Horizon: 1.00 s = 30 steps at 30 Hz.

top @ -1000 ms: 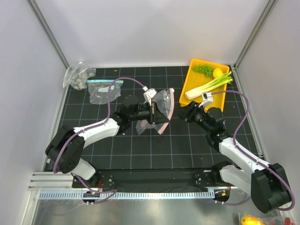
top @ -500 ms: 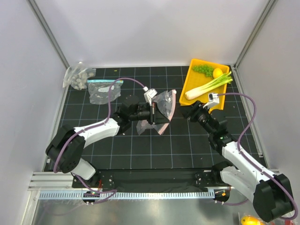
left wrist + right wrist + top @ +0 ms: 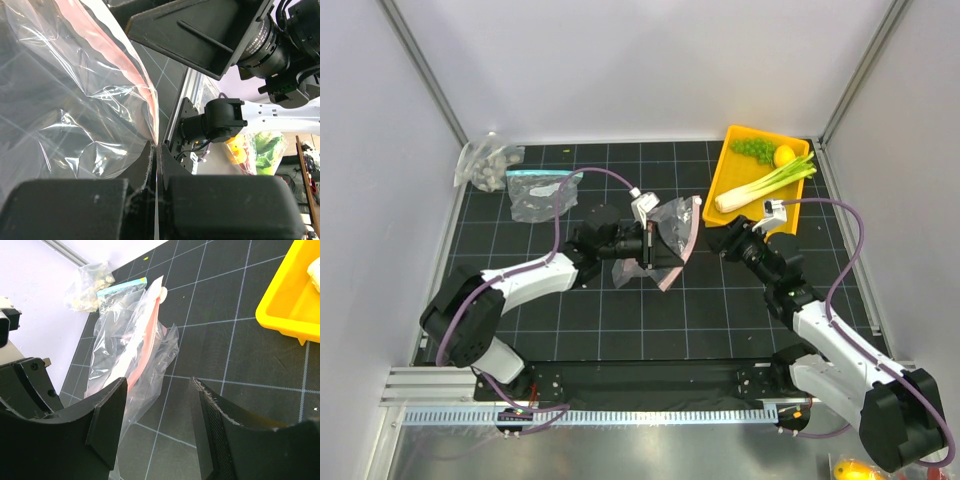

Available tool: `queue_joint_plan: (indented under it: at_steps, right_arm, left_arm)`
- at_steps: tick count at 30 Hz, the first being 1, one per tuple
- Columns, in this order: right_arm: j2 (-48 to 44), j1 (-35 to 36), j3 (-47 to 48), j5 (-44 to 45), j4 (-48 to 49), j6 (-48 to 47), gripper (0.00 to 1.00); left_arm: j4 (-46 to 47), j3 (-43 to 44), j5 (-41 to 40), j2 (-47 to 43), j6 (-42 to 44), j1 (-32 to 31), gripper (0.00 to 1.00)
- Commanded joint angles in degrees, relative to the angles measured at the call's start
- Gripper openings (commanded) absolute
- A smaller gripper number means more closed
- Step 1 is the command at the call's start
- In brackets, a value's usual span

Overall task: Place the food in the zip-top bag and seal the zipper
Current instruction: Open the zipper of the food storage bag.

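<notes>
Plastic of the clear zip-top bag (image 3: 670, 238) is pinched in the shut left jaws at the middle of the black gridded bench (image 3: 620, 320). It is held upright, with its pink zipper (image 3: 692, 222) edge turned toward 3 o'clock. The right jaws stand partly wide and hold nothing, just beside that edge and between the bag and a yellow tray (image 3: 724, 168) at 1 o'clock, where the leek (image 3: 760, 187), lemon (image 3: 784, 155) and grapes (image 3: 752, 149) lie. A blue-zippered bag (image 3: 535, 195) and a bunched bag (image 3: 485, 165) sit at 10 o'clock.

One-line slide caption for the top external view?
Left gripper clamps the clear zip-top bag mid-table; open right gripper beside it; leek, lemon and grapes lie in the yellow tray.
</notes>
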Motion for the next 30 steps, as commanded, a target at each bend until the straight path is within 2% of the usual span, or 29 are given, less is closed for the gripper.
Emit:
queue_joint_plan:
  at_steps: [1, 22, 30]
  right_arm:
    - [-0.2, 0.0, 1.4, 0.1, 2.3, -1.2, 0.59]
    - [1.1, 0.1, 1.7, -0.2, 2.4, -0.9, 0.59]
    - [1.7, 0.0, 1.3, -3.4, 5.3, -0.5, 0.59]
  left_arm:
    - [3.2, 1.6, 2.1, 0.3, -0.1, -0.5, 0.00]
    - [3.4, 1.6, 3.1, -0.4, 0.3, -0.8, 0.00]
    - [3.5, 1.8, 3.6, 0.1, 0.9, -1.2, 0.00]
